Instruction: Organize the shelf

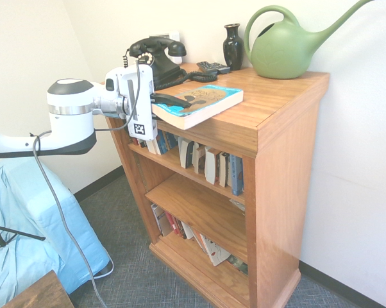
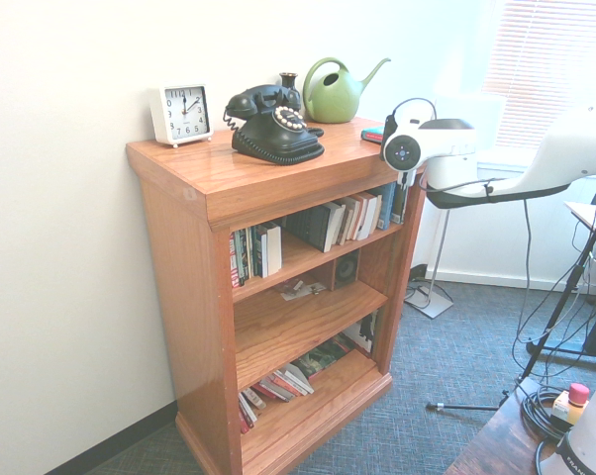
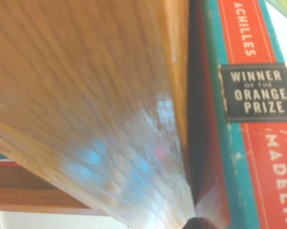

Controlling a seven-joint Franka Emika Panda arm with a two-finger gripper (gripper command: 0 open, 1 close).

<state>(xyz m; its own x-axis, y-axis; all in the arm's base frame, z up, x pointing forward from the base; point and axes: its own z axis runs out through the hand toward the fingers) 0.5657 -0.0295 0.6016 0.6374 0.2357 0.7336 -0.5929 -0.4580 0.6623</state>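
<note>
The shelf (image 1: 270, 96) is an orange-brown wooden bookcase with three tiers. A teal-covered book (image 1: 202, 102) lies flat on its top board and overhangs the front edge. My gripper (image 1: 172, 101) comes in level from the left and is shut on the book's overhanging end, with one dark finger (image 1: 170, 99) lying across the cover. In the second exterior view only a teal and red sliver of the book (image 2: 372, 134) shows beside the wrist. The wrist view shows the book's red and teal spine (image 3: 258, 143) against the edge of the top board (image 3: 86, 95).
On the top board stand a black telephone (image 1: 156, 58), a dark vase (image 1: 233, 45), a green watering can (image 1: 286, 45), a remote (image 1: 212, 66) and a white clock (image 2: 181, 113). Books fill the upper tier (image 1: 209, 163) and lean in the bottom tier (image 1: 186, 234). A blue-covered seat (image 1: 26, 231) is at the left.
</note>
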